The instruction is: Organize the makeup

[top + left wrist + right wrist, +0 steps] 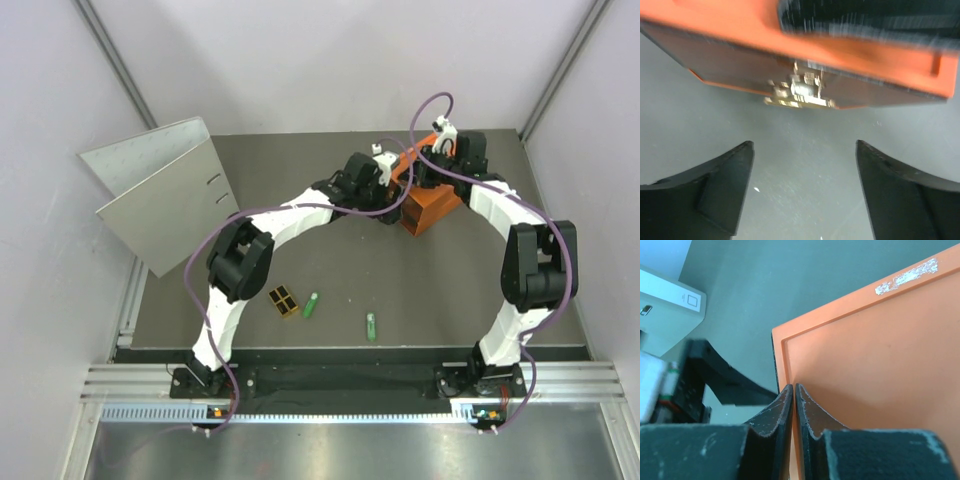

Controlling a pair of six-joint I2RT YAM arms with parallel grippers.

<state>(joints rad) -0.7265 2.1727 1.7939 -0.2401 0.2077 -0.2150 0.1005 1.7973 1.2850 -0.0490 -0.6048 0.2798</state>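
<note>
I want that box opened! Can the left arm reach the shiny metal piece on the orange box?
Probably yes. The left arm has its open jaws facing the metal piece on the orange box, with only bare table between.

Orange drawer box [430, 208]: just ahead of the left fingers [720, 185], metal fitting [800, 94] facing them.
Grey ring binder [165, 190]: well behind them.

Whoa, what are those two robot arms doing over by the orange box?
The robot is busy at the orange box on the far side of the table. The right gripper is shut over the box's top, near its edge. The left gripper is open, facing the box's front with its small metal fitting. A black-and-gold palette, a green stick and a second green stick lie on the near side, untouched.
</note>
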